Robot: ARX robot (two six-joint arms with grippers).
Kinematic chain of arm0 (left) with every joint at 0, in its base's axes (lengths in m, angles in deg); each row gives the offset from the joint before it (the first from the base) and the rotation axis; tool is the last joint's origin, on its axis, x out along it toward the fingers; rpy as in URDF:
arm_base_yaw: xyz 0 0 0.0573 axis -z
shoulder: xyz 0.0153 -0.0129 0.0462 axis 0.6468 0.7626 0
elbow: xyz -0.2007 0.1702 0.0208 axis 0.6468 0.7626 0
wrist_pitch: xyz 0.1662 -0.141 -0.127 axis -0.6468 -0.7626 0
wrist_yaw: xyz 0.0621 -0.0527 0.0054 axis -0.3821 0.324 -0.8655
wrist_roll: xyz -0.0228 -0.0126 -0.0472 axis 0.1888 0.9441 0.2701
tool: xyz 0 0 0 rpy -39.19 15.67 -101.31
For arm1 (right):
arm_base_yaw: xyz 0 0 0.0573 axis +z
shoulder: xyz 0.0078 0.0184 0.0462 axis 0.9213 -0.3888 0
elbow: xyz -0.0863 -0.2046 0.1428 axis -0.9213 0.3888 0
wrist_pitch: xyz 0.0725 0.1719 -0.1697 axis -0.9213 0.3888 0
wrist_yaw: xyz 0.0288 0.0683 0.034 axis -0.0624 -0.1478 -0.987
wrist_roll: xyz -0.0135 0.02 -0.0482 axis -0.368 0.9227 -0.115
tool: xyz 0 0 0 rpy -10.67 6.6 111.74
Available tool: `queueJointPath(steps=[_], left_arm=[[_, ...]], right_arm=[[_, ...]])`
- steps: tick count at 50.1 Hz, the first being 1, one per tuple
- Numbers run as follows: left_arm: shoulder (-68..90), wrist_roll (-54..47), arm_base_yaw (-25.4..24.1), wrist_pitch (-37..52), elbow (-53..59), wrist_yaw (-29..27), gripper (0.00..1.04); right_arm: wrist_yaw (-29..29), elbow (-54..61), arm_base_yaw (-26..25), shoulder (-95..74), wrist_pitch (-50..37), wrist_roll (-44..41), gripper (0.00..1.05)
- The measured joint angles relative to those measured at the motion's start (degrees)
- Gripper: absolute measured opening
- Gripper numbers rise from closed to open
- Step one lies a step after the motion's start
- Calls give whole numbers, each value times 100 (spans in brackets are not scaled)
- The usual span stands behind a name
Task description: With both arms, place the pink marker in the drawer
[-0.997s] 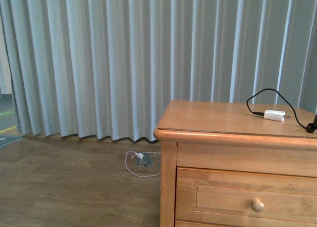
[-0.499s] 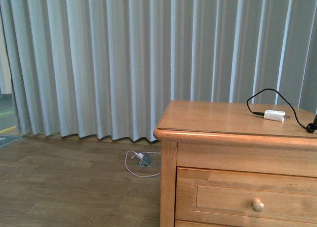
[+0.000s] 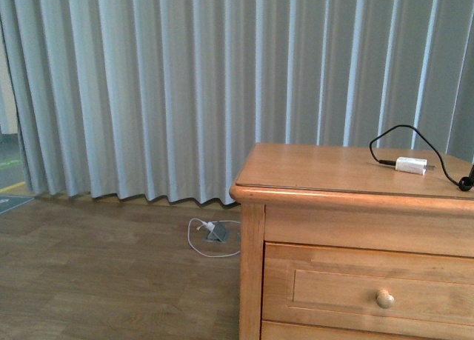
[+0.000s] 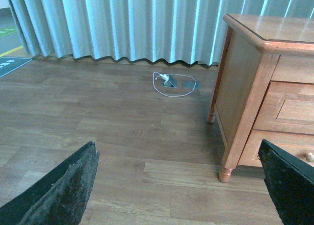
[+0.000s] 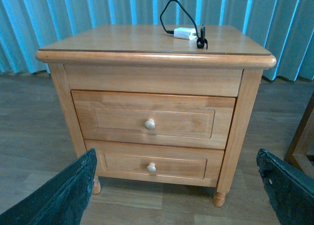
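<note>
A wide stretch of bare wooden floor (image 4: 98, 117) lies open between the pleated curtain (image 3: 148, 88) and the left side of the wooden cabinet (image 5: 152, 63), whose rounded top edge overhangs its front. On the cabinet top a white plug adapter (image 3: 411, 164) with a looping black cable (image 3: 404, 132) lies near the back right; the drawer (image 5: 153, 119) is closed, its round knob (image 5: 150, 124) centred on the panel, above the lower drawer (image 5: 154, 164), also closed. The left gripper (image 4: 179, 186) and the right gripper (image 5: 176, 186) each show two black fingers spread wide with nothing between them, and the pink marker appears in no view.
</note>
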Motion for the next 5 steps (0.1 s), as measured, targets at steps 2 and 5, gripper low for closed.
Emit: queueJointPath(steps=[2,5], left_arm=[[0,0,0,0,0,0,99],[0,0,0,0,0,2,99]], right_arm=[[0,0,0,0,2,2,96],[0,0,0,0,2,2,96]])
